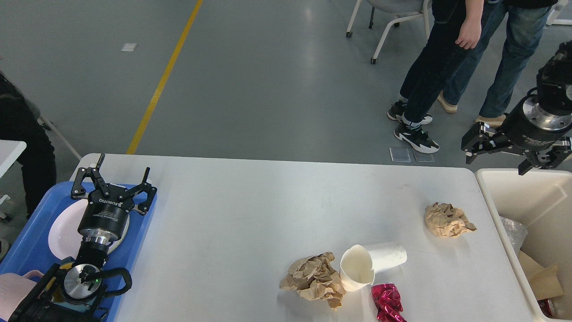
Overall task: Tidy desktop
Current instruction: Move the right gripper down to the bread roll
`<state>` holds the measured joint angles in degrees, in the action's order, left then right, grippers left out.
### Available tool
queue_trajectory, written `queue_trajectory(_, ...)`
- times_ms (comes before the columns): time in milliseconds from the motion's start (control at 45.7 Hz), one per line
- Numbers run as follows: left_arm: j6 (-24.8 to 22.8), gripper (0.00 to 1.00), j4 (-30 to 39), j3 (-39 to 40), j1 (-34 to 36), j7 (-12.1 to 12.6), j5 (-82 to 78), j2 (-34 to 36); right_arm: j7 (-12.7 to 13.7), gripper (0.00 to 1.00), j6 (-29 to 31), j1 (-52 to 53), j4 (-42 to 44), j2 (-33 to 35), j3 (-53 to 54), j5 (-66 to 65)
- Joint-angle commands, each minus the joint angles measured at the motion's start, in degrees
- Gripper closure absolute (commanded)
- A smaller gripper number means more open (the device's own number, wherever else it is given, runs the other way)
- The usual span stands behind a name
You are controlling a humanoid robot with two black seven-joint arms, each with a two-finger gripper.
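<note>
The white desktop [250, 210] fills the lower half of the head view. On it lie a crumpled brown paper ball [447, 220] at the right and a second brown paper ball [313, 280] at the front. Next to the second ball are a white paper cup [373, 264] on its side and a red foil wrapper [388, 304]. My left gripper [124, 164] is open and empty, over the far end of the blue tray [31, 250]. My right gripper [496, 162] is open and empty, hovering above the far left corner of the beige bin [489, 197].
The blue tray holds a white plate [60, 230], and a pink object [13, 286] sits at its near end. The bin holds cardboard and plastic scraps. Two people [429, 89] and a chair [393, 18] stand beyond the table's far right. A second white table [9, 150] shows at the left edge.
</note>
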<state>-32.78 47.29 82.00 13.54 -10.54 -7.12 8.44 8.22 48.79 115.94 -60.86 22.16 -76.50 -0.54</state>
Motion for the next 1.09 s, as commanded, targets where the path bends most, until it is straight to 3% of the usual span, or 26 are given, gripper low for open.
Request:
queue_trajectory(0, 0.0, 0.04, 0.0, 0.0, -0.1, -0.1, 0.0, 0.0, 0.0, 0.0, 3.5, 11.7, -9.8, -0.5, 0.2, 0.1)
queue_trajectory(131, 0.0, 0.04, 0.0, 0.0, 0.0, -0.1, 0.0, 0.0, 0.0, 0.0, 3.2, 22.8, -21.9, -0.4, 0.6, 0.2)
queue_trajectory(241, 0.0, 0.04, 0.0, 0.0, 0.0, -0.1, 0.0, 0.0, 0.0, 0.0, 2.8, 25.6, -27.0, -0.4, 2.1, 0.3)
queue_trajectory(657, 0.0, 0.04, 0.0, 0.0, 0.0, 0.0, 0.0, 0.0, 0.0, 0.0, 1.4, 23.7, -26.9, -1.9, 3.7, 2.3)
queue_trajectory(941, 0.0, 0.03, 0.0, 0.0, 0.0, 0.0, 0.0, 0.0, 0.0, 0.0, -3.6, 19.8, -26.5, -1.6, 3.7, 2.1)
queue_trajectory(1073, 0.0, 0.04, 0.0, 0.0, -0.1, 0.0, 0.0, 0.0, 0.0, 0.0, -10.5, 13.4, -24.8, -0.8, 3.0, 2.1)
